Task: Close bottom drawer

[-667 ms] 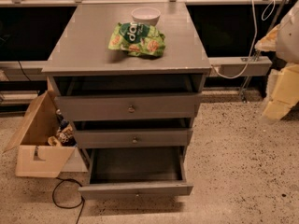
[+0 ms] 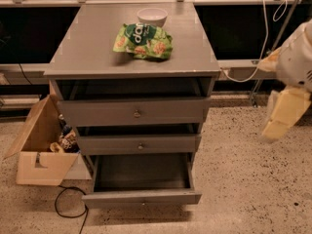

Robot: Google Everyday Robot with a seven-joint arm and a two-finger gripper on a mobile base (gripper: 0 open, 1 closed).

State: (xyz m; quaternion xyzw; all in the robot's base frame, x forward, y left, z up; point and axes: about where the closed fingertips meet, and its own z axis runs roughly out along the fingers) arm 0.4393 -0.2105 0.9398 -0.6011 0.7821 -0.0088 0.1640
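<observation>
Grey bottom drawer (image 2: 141, 198) stands pulled out. Seemingly still approaching, the hand (image 2: 285, 116) hangs far right, open; next it must push the front.

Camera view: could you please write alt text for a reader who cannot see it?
The bottom drawer of a grey cabinet is pulled far out. The gripper hangs at the right, apart from it. A chip bag and bowl sit on top.

The single camera stood in front of the grey cabinet (image 2: 87, 52), higher than its top, and looked forward and down at it from fairly near. The gripper (image 2: 282, 117) showed at the view's right edge, right of the cabinet and apart from it.
</observation>
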